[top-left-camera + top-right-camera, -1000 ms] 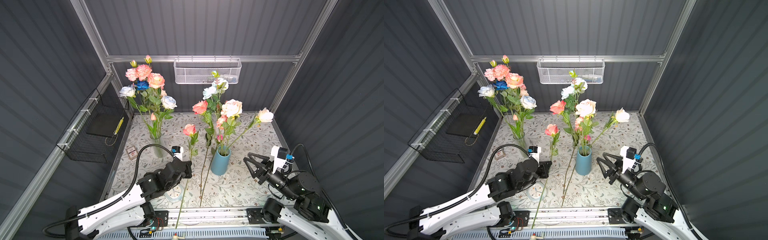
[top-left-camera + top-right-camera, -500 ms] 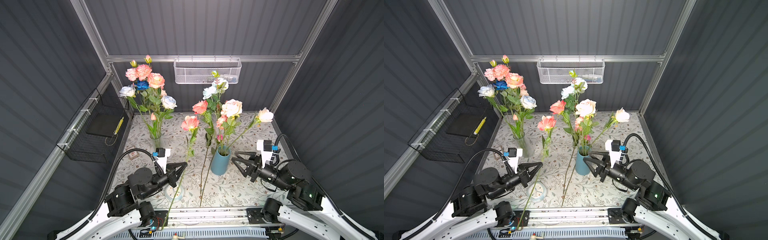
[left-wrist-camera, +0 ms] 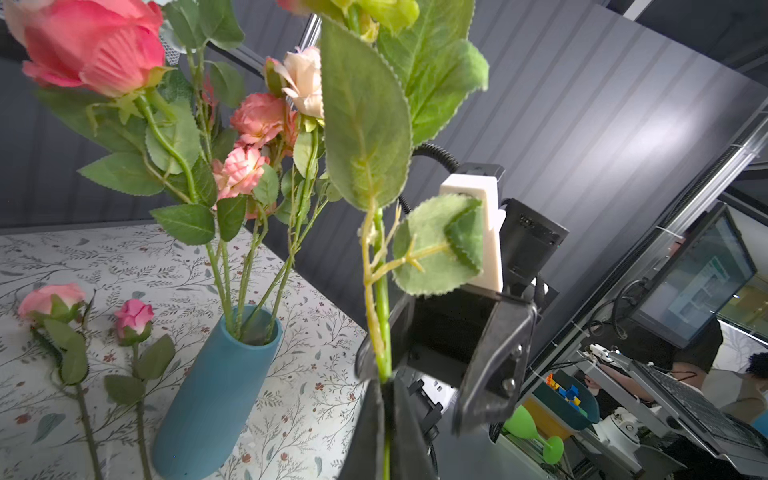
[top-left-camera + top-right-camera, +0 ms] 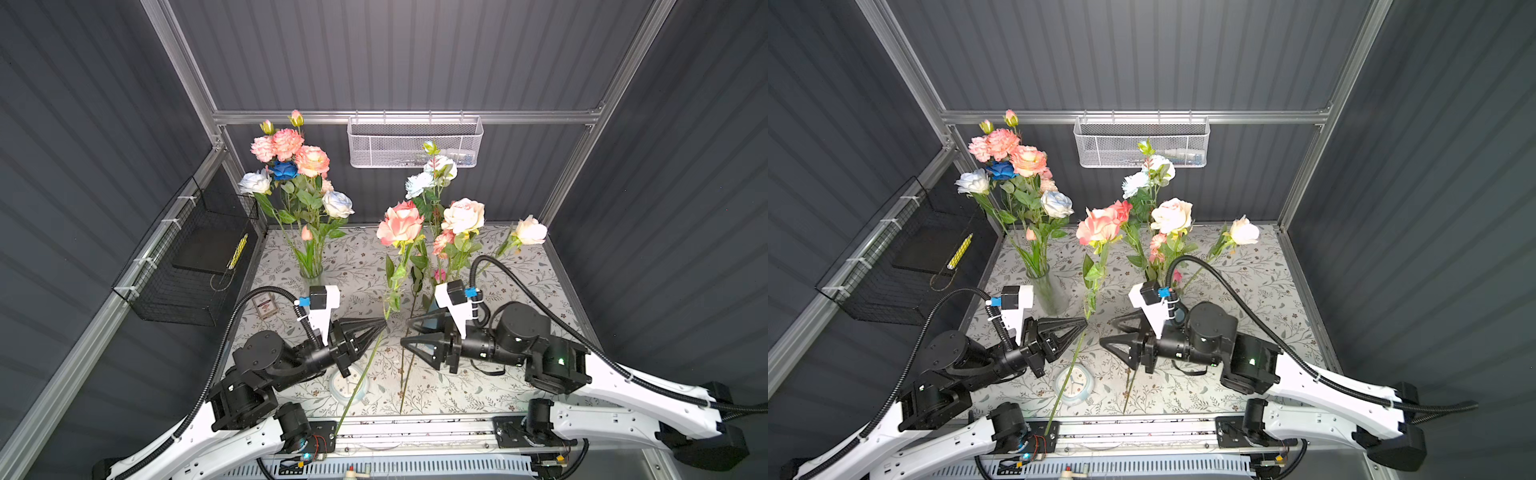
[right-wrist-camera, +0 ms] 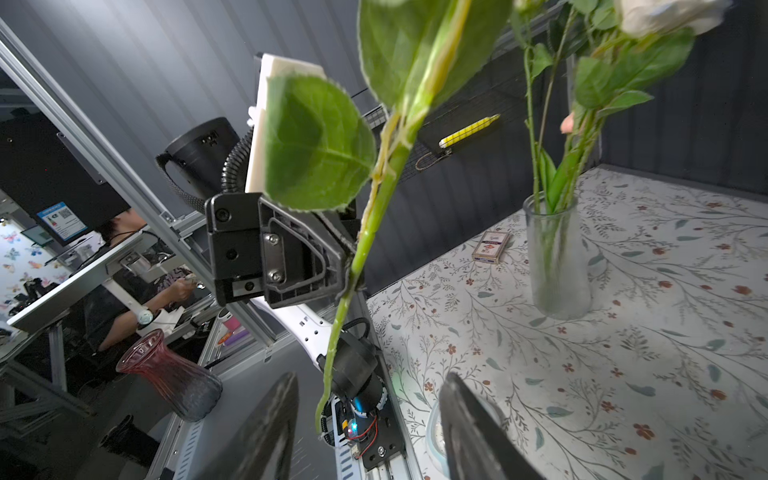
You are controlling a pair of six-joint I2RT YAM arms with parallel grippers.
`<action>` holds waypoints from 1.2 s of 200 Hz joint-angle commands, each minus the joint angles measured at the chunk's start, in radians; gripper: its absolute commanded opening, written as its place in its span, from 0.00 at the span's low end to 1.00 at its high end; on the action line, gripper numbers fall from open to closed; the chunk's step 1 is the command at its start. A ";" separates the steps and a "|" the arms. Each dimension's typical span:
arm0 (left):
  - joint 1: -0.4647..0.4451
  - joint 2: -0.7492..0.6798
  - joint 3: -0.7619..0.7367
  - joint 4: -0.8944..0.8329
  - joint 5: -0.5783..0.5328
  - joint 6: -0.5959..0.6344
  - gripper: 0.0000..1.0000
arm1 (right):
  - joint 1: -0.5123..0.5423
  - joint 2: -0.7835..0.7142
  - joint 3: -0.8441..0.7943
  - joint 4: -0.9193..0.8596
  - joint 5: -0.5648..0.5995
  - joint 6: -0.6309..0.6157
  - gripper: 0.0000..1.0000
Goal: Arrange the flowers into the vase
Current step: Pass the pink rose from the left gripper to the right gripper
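While the left gripper clamps a coral rose by its stem, tilted over the front of the table, the right gripper hangs just beside that stem, jaws apart, with the flower-filled teal vase behind and the glass vase farther back.

A coral-pink rose on a green stem glows against dark grey ribbed walls. One deep blue bloom sits among peach, pink and pale blue flowers. The vase is teal; the surface wears pale cloth sprigged grey-green with tiny red blossoms.
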 commanded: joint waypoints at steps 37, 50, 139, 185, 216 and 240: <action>-0.005 0.051 0.036 0.196 0.107 -0.019 0.00 | 0.044 0.111 0.070 0.090 -0.051 -0.011 0.54; -0.006 0.064 0.038 0.205 0.115 -0.024 0.00 | 0.044 0.113 0.068 0.110 -0.061 -0.007 0.46; -0.005 0.055 0.035 0.162 -0.002 -0.033 0.94 | 0.043 -0.022 0.027 0.031 0.099 -0.068 0.00; -0.005 -0.032 0.037 -0.017 -0.233 0.018 1.00 | 0.044 -0.189 0.082 -0.249 0.423 -0.204 0.00; -0.005 -0.028 -0.007 -0.137 -0.352 0.004 1.00 | 0.045 -0.241 0.146 -0.372 0.628 -0.300 0.00; -0.005 -0.008 -0.064 -0.195 -0.408 -0.034 1.00 | 0.044 -0.237 0.205 -0.411 0.739 -0.383 0.00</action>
